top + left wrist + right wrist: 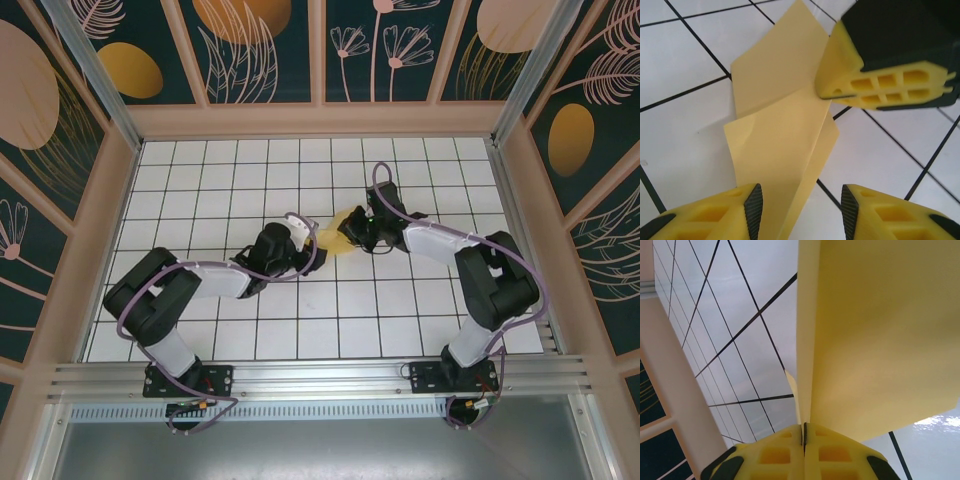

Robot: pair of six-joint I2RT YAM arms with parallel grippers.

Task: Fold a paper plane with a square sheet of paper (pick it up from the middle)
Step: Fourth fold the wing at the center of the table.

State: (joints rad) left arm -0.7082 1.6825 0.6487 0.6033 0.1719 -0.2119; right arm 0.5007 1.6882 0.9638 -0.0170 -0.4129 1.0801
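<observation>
Pale-yellow square sheet of paper (785,130) sits at mid-counter between the two arms. It is lifted at least partly off the white gridded counter (685,60) and already creased, with one angled panel lapping another.

- Right fingers (804,442): clenched on one edge, the sheet pinched flat in the seam between them.
- Left fingers (313,257): apart and released. The lower tail of the sheet runs down between them, close against one pad. Nothing is gripped there.

Judged step: the left side takes hold of the tail so the next fold can be set against the right-hand pinch.

Notes for doing it well:
- Centre the tail between the pads before closing; at present it lies off to one side.
- Close on the existing crease line, not across a loose panel, or a stray wrinkle will form.
- Keep the right pinch firm and the sheet lightly taut, because slack paper buckles.
- Pull gently, since thin paper may tear at the pinch.
</observation>
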